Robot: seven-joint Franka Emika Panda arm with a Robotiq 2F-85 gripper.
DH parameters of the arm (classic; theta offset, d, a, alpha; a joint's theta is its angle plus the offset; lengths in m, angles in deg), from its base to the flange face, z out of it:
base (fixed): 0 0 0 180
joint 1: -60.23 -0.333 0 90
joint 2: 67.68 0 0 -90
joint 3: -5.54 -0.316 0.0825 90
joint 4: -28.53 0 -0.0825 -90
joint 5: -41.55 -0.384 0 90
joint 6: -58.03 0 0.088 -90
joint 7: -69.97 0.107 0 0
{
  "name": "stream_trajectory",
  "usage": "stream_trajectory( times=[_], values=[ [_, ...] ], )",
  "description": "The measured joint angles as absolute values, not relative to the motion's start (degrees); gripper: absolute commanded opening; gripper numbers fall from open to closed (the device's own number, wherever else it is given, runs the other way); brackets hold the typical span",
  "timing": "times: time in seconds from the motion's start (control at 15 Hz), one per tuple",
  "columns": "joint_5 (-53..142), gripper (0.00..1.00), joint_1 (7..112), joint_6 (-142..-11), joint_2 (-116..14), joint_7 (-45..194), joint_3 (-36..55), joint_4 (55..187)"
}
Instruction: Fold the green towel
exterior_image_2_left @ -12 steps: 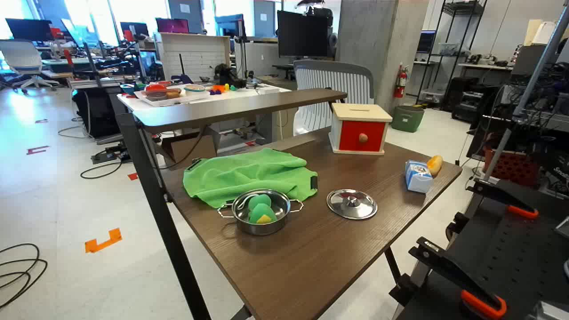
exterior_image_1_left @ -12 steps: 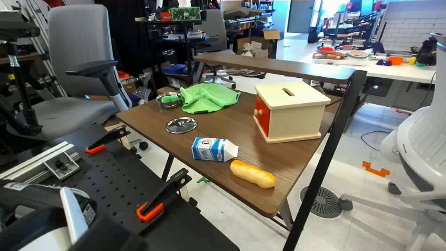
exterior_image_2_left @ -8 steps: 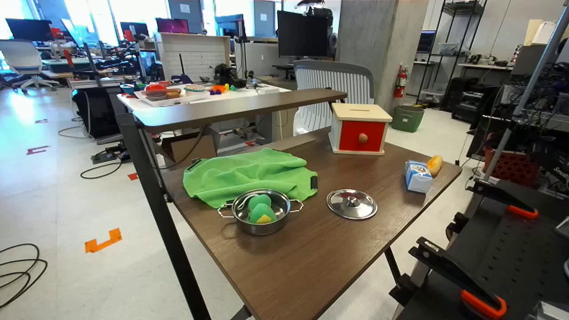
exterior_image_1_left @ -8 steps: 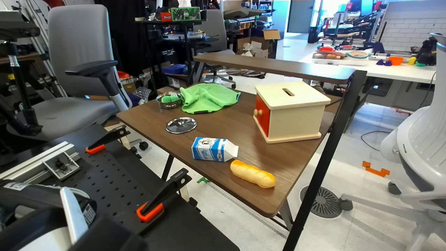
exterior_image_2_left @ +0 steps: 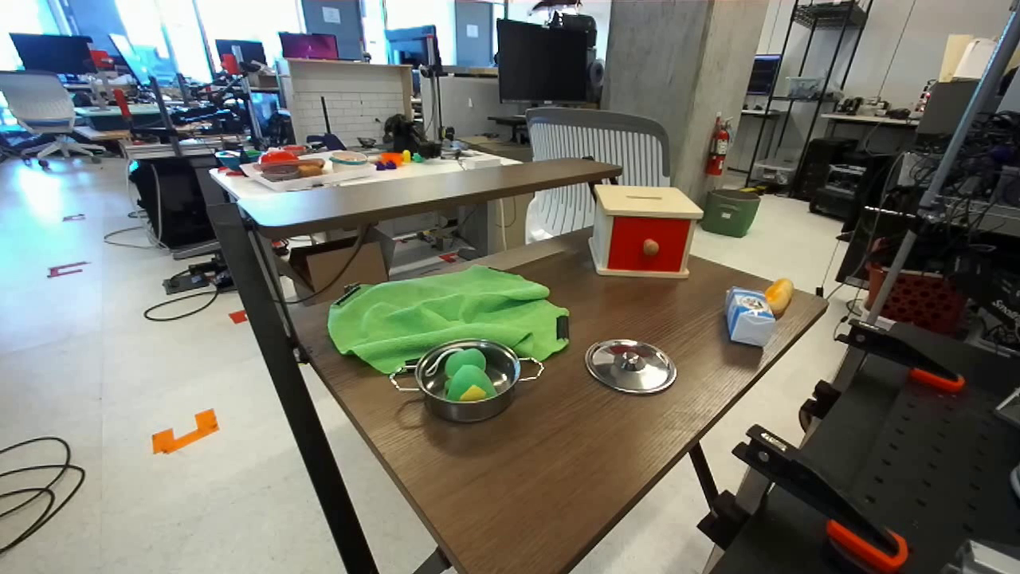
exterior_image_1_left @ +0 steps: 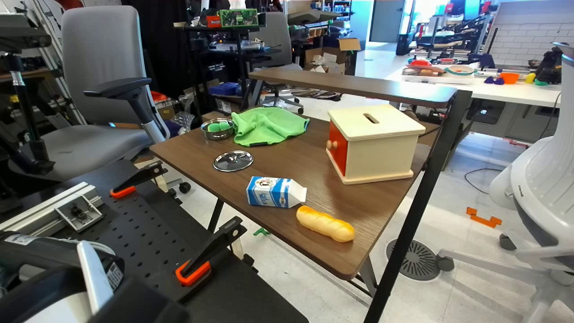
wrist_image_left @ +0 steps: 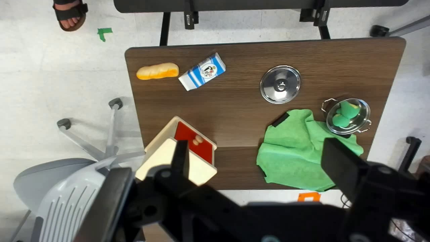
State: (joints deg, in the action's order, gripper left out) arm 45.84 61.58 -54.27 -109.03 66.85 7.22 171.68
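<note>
In an exterior view: green towel (exterior_image_1_left: 269, 126) lies spread, rumpled, toward the far edge of the table (exterior_image_1_left: 287, 161); milk carton (exterior_image_1_left: 269, 192) on its side near the front edge, bread (exterior_image_1_left: 325, 224) just beside it at the near corner.

In an exterior view: pot (exterior_image_2_left: 470, 411) sits near the left edge right by the towel, green stuff (exterior_image_2_left: 464, 381) inside; lid (exterior_image_2_left: 631, 367) flat on the table, red-fronted box (exterior_image_2_left: 647, 235) near the far edge.

Wrist view: my gripper (wrist_image_left: 257, 156) has its jaws wide apart, well above the table. Towel is at the lower right corner, partly hidden by one of my fingers (wrist_image_left: 341, 168).
</note>
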Motion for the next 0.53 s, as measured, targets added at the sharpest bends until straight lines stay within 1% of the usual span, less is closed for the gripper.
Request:
stream_trajectory(
  times=[0.27,0.53],
  values=[
    [43.27,1.00,58.59,-63.93,-100.90,69.90,4.40,171.61],
    [39.83,1.00,55.58,-72.89,-89.75,71.83,2.20,170.08]
  ],
)
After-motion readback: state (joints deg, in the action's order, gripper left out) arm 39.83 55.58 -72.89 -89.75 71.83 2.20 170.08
